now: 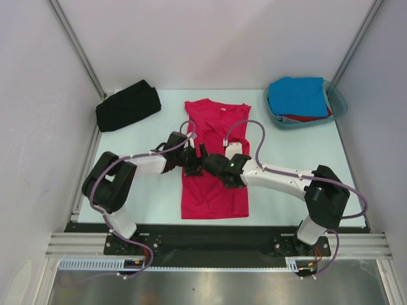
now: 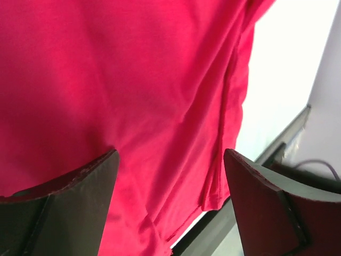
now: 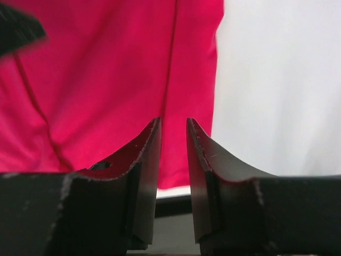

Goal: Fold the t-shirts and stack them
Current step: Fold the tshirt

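Observation:
The crimson-pink t-shirt (image 1: 213, 197) lies flat in the middle of the table, neck toward the back, its sides folded inward. My left gripper (image 1: 196, 155) is over the shirt's middle; in the left wrist view (image 2: 169, 154) its jaws stand wide apart and empty above the cloth (image 2: 133, 80). My right gripper (image 1: 210, 164) is close beside it. In the right wrist view (image 3: 173, 121) its jaws are a narrow gap apart with nothing between them, above the shirt's edge (image 3: 106, 69). A folded black t-shirt (image 1: 127, 106) lies at the back left.
A teal plastic tub (image 1: 339, 101) stands at the back right with a bright blue t-shirt (image 1: 299, 95) on top of a red one (image 1: 311, 118). The pale table (image 1: 286, 146) is walled on three sides. A metal rail runs along its near edge.

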`<state>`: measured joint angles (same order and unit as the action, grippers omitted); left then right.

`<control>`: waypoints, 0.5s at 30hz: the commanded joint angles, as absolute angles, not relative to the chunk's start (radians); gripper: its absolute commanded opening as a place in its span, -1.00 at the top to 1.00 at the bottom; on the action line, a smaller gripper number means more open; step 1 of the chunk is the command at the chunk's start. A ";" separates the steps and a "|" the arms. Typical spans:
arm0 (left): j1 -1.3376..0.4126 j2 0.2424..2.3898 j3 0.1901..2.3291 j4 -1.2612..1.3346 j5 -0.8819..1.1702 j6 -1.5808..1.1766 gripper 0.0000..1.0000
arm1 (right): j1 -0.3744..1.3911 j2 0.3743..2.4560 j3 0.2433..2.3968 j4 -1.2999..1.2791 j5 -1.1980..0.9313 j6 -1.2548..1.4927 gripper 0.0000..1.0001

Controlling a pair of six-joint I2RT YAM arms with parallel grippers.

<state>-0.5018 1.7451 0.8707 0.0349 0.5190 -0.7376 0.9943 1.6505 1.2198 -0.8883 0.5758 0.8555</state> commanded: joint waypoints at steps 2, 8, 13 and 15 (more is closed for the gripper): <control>-0.499 1.599 0.809 0.022 0.358 -0.788 -0.72 | 1.118 1.649 1.201 -0.997 0.595 1.064 0.38; -0.486 1.480 0.735 0.020 0.264 -0.836 -0.74 | 1.244 1.732 1.235 -1.069 0.595 1.182 0.37; -0.479 1.419 0.710 0.008 0.262 -0.831 -0.75 | 1.307 1.793 1.272 -1.158 0.609 1.282 0.30; -0.479 1.410 0.703 0.006 0.268 -0.830 -0.75 | 1.321 1.830 1.281 -1.169 0.611 1.301 0.27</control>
